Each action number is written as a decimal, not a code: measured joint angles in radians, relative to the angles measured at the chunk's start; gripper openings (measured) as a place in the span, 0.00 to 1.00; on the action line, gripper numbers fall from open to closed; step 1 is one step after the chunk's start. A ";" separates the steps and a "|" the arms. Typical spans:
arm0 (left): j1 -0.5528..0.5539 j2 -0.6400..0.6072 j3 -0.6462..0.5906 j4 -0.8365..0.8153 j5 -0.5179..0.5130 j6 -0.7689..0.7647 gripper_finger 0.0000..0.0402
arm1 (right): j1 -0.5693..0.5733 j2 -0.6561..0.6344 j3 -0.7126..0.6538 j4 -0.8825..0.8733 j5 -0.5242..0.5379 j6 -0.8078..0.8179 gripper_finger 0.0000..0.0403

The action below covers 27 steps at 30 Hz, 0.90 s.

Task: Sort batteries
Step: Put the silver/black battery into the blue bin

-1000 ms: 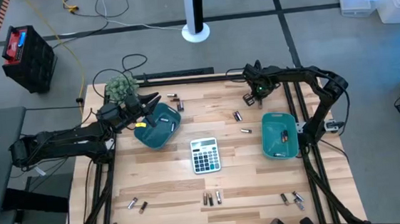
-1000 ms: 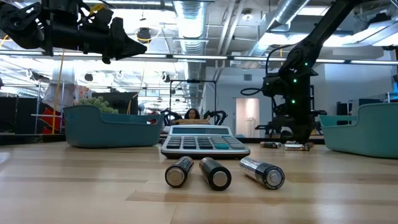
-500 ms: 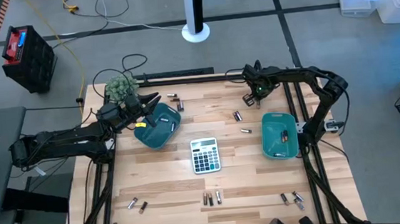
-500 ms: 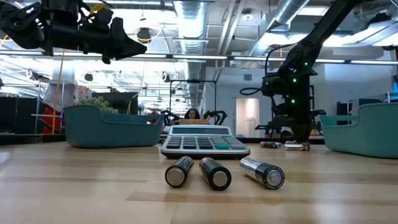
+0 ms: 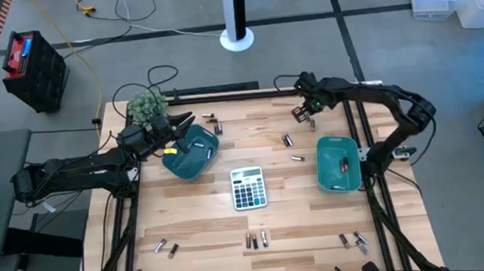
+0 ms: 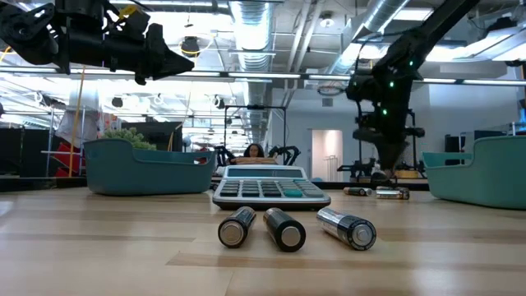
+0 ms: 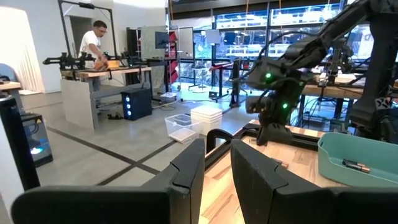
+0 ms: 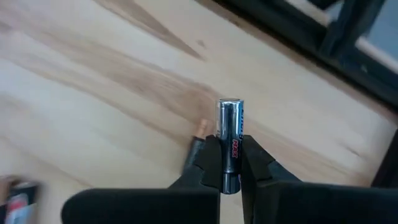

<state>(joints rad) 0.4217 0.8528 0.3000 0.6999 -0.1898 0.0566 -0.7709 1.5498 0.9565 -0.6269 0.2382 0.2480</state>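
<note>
Battery point(image 8: 229, 134) pinched between the closed fingers of the right hand point(image 5: 307, 110) is the thing to watch: in the right wrist view its silvery cylinder runs straight out along the fingers, long axis in line with the hand, and it looks clear of the wooden surface point(image 5: 206, 229) beneath. In the high view that hand sits at the upper right of the surface, and the right teal tray point(image 5: 338, 164) lies just below it in the frame, toward the right edge. By my reading, the coming move is a carry leftward toward the middle of the table, away from that tray, which already holds at least two cells; the right arm is far nearer to it than the left.

The left hand point(image 5: 180, 122) waits over the left teal tray point(image 5: 190, 153) at the upper left, fingers parted and empty in its own wrist view.

Counted from above, loose batteries on the surface: about three near the top edge beside the left tray, two in the upper middle, two at the lower left with one more at the far bottom-left edge, three below the grey calculator point(image 5: 247, 188), and roughly three at the lower right. Two trays, one calculator.
</note>
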 joint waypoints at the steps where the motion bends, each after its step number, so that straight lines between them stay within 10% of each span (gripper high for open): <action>1: 0.000 0.000 0.000 0.000 0.000 0.000 0.19 | 0.008 -0.012 0.000 0.002 0.000 -0.005 0.06; 16: 0.000 0.000 0.000 0.003 0.000 0.000 0.19 | 0.358 -0.033 0.001 0.598 -0.156 -0.108 0.06; 27: -0.002 -0.003 0.000 0.076 0.031 -0.019 0.19 | 0.543 0.191 0.088 0.999 -0.169 -0.163 0.06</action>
<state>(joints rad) 0.4192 0.8501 0.2996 0.7760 -0.1587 0.0372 -0.2279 1.7404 1.0449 0.3716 0.0692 0.0852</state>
